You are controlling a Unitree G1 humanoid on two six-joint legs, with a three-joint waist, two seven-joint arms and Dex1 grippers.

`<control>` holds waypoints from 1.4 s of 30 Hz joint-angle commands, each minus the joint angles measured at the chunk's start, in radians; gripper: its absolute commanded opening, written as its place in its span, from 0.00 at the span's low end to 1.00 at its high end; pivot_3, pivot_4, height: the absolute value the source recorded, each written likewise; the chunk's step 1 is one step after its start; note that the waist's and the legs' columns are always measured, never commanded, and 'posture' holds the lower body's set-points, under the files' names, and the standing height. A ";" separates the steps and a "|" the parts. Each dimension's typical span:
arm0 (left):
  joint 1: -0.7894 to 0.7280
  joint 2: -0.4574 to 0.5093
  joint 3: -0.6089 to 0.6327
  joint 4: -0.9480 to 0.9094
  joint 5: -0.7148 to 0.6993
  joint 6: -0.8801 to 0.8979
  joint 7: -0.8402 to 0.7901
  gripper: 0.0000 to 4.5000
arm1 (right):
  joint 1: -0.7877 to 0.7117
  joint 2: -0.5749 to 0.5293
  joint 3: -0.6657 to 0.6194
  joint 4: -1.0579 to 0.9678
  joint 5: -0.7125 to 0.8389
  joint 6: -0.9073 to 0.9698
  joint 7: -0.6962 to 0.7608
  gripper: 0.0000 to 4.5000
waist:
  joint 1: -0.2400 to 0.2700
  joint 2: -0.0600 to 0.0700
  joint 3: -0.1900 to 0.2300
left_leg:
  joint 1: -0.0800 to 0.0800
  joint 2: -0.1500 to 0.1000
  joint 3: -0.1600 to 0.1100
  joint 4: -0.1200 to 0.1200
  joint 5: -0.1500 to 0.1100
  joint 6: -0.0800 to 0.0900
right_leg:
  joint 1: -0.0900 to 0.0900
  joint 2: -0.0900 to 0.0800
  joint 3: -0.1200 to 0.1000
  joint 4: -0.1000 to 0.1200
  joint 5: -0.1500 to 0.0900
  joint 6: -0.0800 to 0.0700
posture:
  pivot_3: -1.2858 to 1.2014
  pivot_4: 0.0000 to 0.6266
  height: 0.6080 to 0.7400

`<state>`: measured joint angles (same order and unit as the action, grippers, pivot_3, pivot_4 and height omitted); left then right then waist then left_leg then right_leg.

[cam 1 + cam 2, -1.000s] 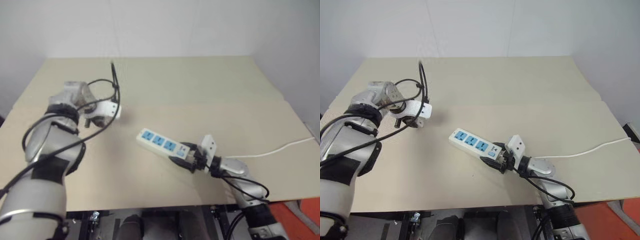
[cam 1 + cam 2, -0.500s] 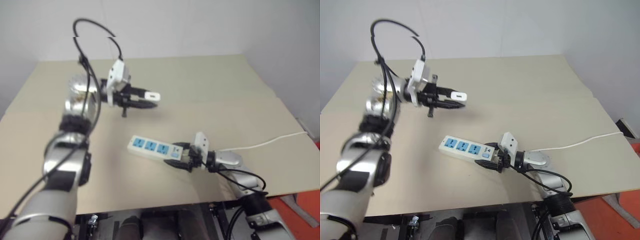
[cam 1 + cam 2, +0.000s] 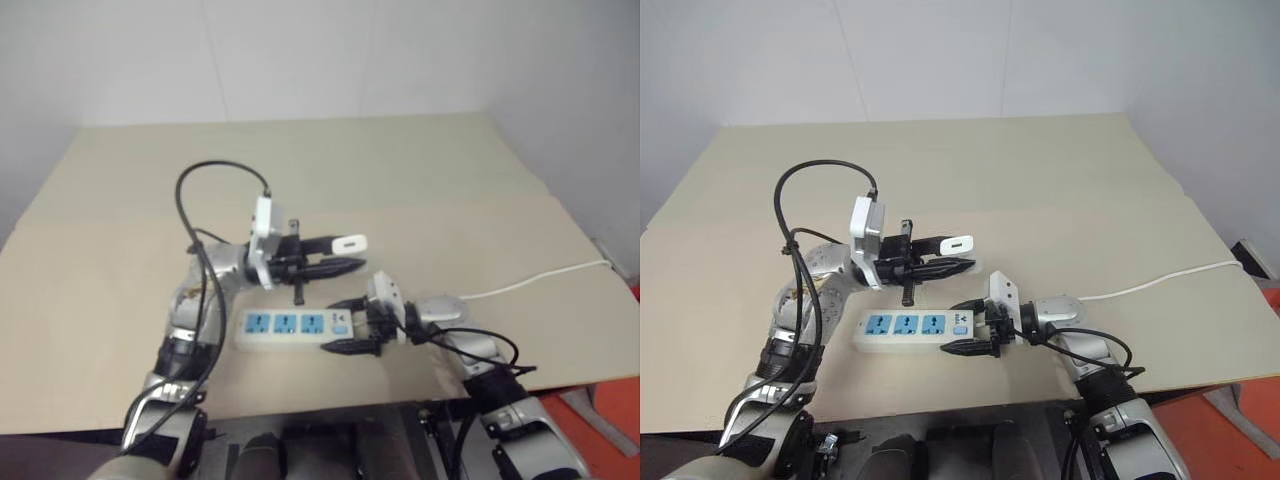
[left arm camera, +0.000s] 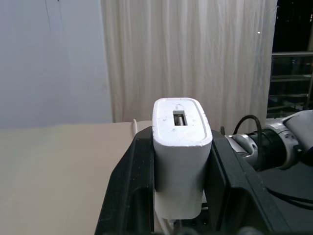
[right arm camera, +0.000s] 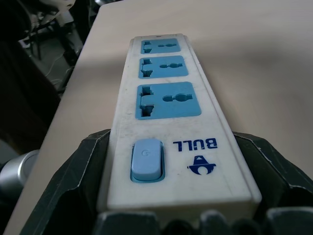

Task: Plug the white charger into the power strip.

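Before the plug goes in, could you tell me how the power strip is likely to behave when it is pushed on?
The power strip looks like a stiff plastic bar, so it should not flex. It lies flat on the smooth table, so it might slide, though the right hand closed on its switch end probably steadies it. Its thin cord looks floppy.

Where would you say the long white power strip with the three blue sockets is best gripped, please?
Grip the long white power strip at its switch end, from the end where the thin white cord leaves, fingers across its narrow width. That leaves all three blue sockets uncovered from above, as the right gripper does now, while the left gripper carries the small white boxy charger.
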<state>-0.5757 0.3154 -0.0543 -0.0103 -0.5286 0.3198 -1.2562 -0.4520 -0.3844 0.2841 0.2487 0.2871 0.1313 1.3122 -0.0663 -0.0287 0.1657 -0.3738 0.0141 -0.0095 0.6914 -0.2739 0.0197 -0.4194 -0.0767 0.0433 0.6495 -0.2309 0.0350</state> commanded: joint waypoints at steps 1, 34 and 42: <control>0.008 0.076 -0.005 -0.075 -0.052 0.117 -0.010 0.22 | 0.007 -0.019 0.025 -0.006 -0.015 -0.016 0.047 0.76 | -0.001 0.000 0.000 | 0.001 0.000 0.000 0.000 0.000 0.000 | 0.000 0.000 0.000 0.001 0.000 0.000 | 0.52 0.24 1.00; 0.052 0.220 -0.093 0.047 0.012 0.117 -0.158 0.22 | -0.021 0.030 0.002 0.180 -0.098 -0.248 -0.054 0.76 | 0.005 0.000 0.000 | 0.004 0.000 0.001 0.000 0.000 0.000 | 0.003 0.000 0.000 0.001 0.001 -0.002 | 0.52 0.24 1.00; 0.053 0.222 -0.112 0.145 0.100 -0.031 -0.188 0.22 | -0.010 0.021 0.001 0.173 -0.095 -0.243 -0.049 0.76 | 0.006 0.000 0.000 | 0.005 0.000 0.001 -0.001 0.000 0.000 | 0.004 0.001 0.000 0.000 0.002 -0.002 | 0.52 0.24 1.00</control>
<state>-0.5109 0.5338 -0.1644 0.1294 -0.4446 0.3322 -1.4297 -0.4786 -0.3462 0.2794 0.4034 0.2258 -0.1223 1.2705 -0.0606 -0.0284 0.1655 -0.3690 0.0144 -0.0088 0.6908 -0.2738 0.0196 -0.4152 -0.0763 0.0433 0.6495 -0.2292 0.0332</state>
